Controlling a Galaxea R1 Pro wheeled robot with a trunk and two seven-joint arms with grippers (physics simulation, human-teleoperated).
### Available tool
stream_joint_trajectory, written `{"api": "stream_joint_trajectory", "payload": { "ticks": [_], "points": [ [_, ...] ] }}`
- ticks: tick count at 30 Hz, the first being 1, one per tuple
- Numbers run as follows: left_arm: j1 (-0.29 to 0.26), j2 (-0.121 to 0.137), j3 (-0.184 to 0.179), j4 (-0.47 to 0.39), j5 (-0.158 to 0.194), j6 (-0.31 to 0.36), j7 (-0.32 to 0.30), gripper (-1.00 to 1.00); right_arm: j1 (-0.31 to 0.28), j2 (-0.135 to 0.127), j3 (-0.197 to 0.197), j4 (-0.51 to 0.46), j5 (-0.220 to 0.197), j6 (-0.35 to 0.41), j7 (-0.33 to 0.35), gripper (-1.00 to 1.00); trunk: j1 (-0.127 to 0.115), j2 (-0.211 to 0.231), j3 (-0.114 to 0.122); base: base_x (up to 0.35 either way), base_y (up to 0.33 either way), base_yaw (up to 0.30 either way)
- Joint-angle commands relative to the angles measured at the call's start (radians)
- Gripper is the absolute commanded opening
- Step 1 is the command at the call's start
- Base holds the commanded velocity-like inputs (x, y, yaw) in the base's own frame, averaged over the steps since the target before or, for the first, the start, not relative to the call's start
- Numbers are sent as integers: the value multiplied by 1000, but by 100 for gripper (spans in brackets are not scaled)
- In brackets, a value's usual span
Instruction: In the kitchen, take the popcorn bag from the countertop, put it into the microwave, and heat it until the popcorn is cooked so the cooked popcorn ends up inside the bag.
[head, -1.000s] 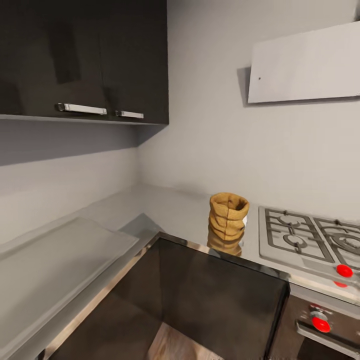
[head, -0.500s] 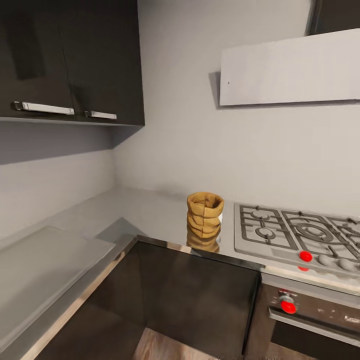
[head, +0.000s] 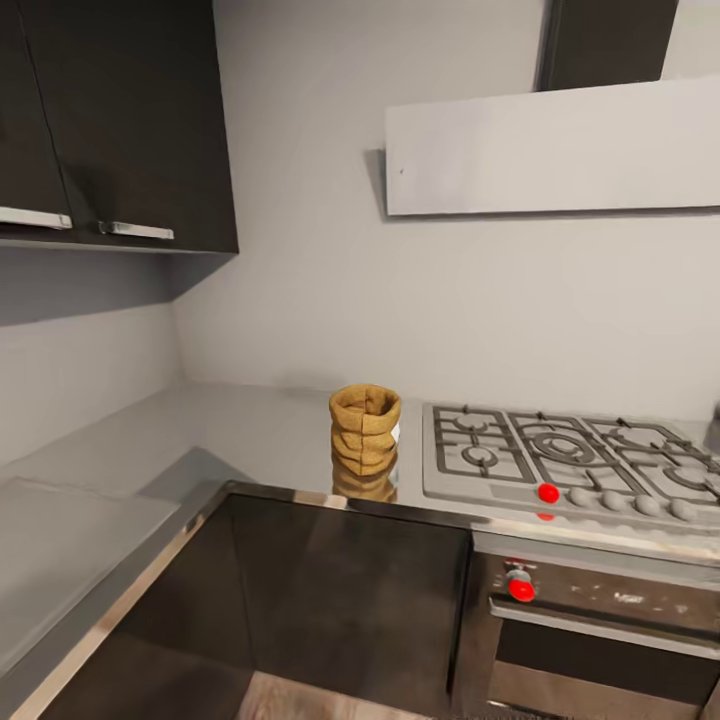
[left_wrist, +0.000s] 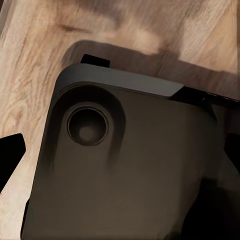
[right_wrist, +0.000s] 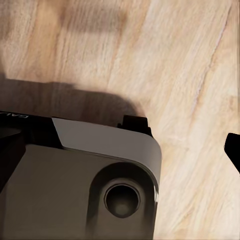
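The tan-brown popcorn bag (head: 365, 429) stands upright on the glossy grey countertop (head: 250, 435), just left of the gas hob, with its rolled rim open upward. A small white bit peeks out at the bag's right side; I cannot tell what it is. The microwave is out of view. In the left wrist view my left gripper (left_wrist: 120, 155) is open, its dark fingertips (left_wrist: 9, 156) wide apart over the robot's dark base and the wood floor. My right gripper (right_wrist: 122, 150) is also open, with nothing between its fingers.
A grey gas hob (head: 560, 465) with grey grates and a red knob lies right of the bag. Below it is a dark oven (head: 600, 630) with a red knob. Dark upper cabinets (head: 110, 120) hang at left and a white hood (head: 550, 150) at right. The counter turns a corner at left.
The whole picture has slid left as the head camera turned right, bringing more hob and oven into view. The bag stands in the same spot on the countertop.
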Motion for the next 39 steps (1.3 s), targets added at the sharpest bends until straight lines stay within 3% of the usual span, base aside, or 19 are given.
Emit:
{"api": "stream_joint_trajectory", "payload": {
  "ticks": [1, 15, 39],
  "points": [
    [0, 0, 0, 0, 5, -2, -1, 100, -2, 0, -9, 3, 9, -6, 2, 100, 0, -1, -1, 0, 0, -283],
    [0, -1, 0, 0, 5, -2, -1, 100, -2, -1, -9, 3, 9, -5, 2, 100, 0, -1, 6, 0, 0, -271],
    [0, -2, 1, 0, 5, -2, -1, 100, -2, 1, -7, 3, 15, -6, 2, 100, 0, -1, 6, 0, 0, -8]
  ]
}}
